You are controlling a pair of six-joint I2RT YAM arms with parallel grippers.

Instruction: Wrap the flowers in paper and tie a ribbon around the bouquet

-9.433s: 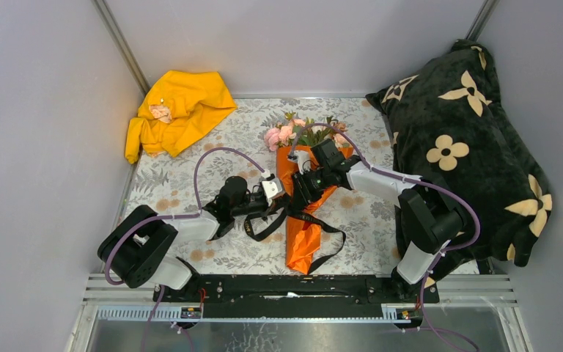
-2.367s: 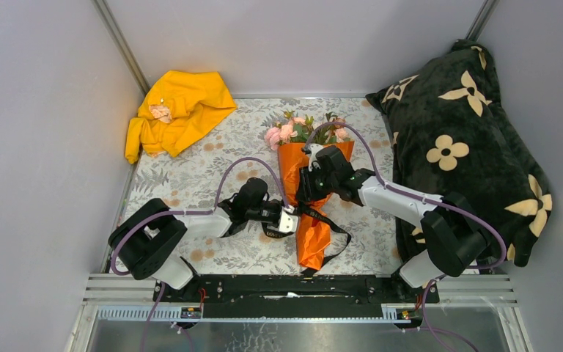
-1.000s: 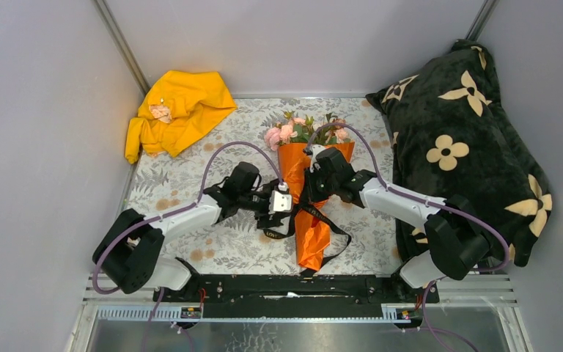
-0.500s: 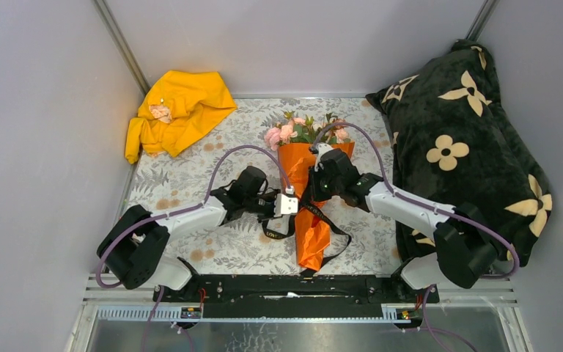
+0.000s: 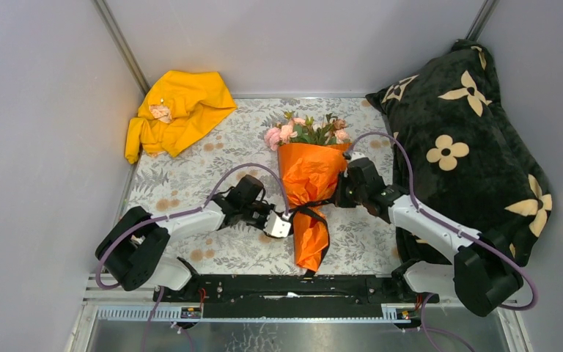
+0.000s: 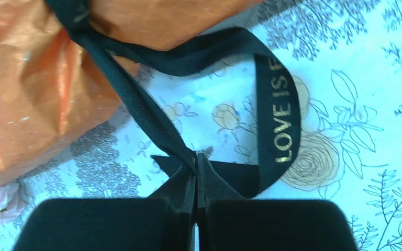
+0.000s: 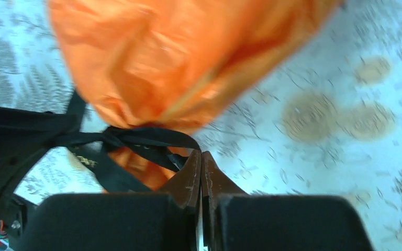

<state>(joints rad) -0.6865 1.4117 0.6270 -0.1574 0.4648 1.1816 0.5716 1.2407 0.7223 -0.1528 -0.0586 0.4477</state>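
- Both arms have drawn apart since a second ago. In the overhead view your right gripper (image 5: 337,199) has swung off the cone to its right side, and your left gripper (image 5: 286,218) now sits lower on its left.
- Same view: the bouquet (image 5: 309,180) lies mid-frame on the tablecloth (image 5: 190,176), with the flowers (image 5: 304,132) toward the top. The ribbon (image 5: 314,208) cinches the paper (image 5: 311,246) at its waist, between the two grippers.
- Left wrist view: your fingers are pressed together at bottom centre on a taut ribbon strand that runs up-left to the orange paper. A slack length with gold lettering curves over the cloth at right.
- Right wrist view: your fingers meet at bottom centre, apparently pinching the strand that arrives from the knot at centre left. Paper fills the top of the frame.
- The step in hand looks like tightening the first knot. Next, pull the two ends outward in opposite directions, steadily and evenly, so the bouquet doesn't slide and the thin paper doesn't tear.
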